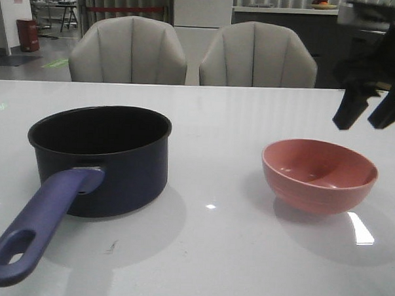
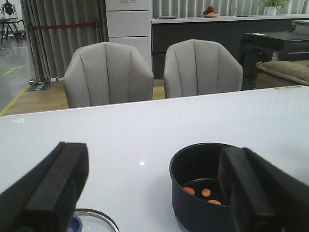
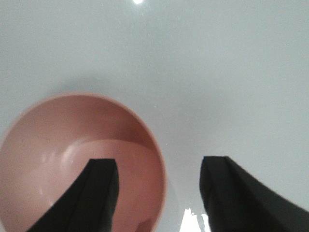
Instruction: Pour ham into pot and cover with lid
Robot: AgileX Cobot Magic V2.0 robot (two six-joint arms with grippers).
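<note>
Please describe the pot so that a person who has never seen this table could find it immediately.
On the white table, look at the robot's left half, in front of the left grey chair. There stands the pot, a dark navy round saucepan with a black inside. Unlike the smaller, handleless pink bowl on the right, it has one long purple-blue handle with a hole at its end.
</note>
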